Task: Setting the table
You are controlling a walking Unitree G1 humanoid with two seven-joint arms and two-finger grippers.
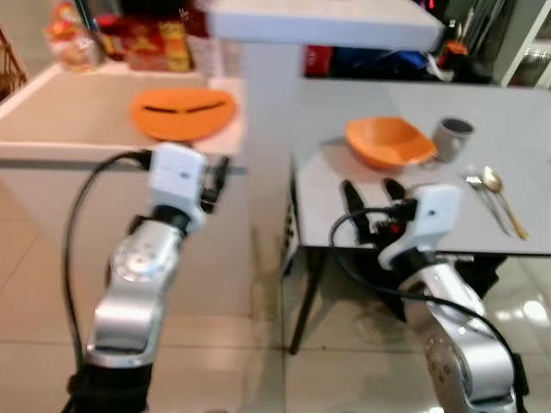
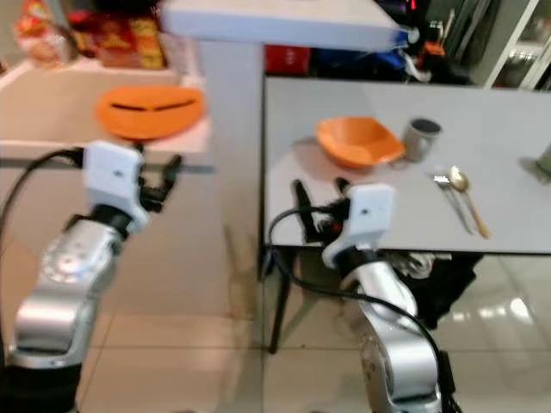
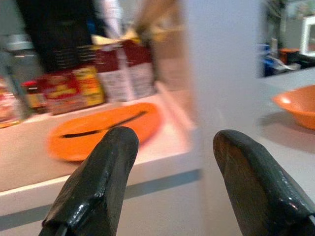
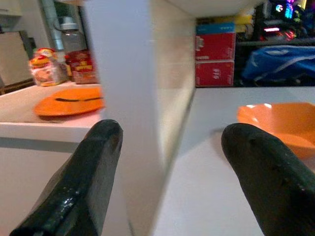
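Left gripper (image 3: 170,184): fingers spread, empty, before the counter's front edge.
Right gripper (image 4: 179,182): fingers spread, empty, at the grey table's (image 1: 516,129) front-left corner.
Flat orange plate (image 1: 182,113): near the beige counter's (image 1: 52,116) front-right corner.
Orange bowl (image 1: 389,141): on the table, dark grey cup (image 1: 451,138) just beside.
Spoon (image 1: 502,198), fork (image 1: 482,196): near the table's front edge.

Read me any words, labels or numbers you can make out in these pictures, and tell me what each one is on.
None can be read for certain.
Red box: white marks, perhaps digits, too blurred to read.
Red and yellow packages on the counter: print too blurred to read.
Orange plate, orange bowl, grey cup: no text seen.
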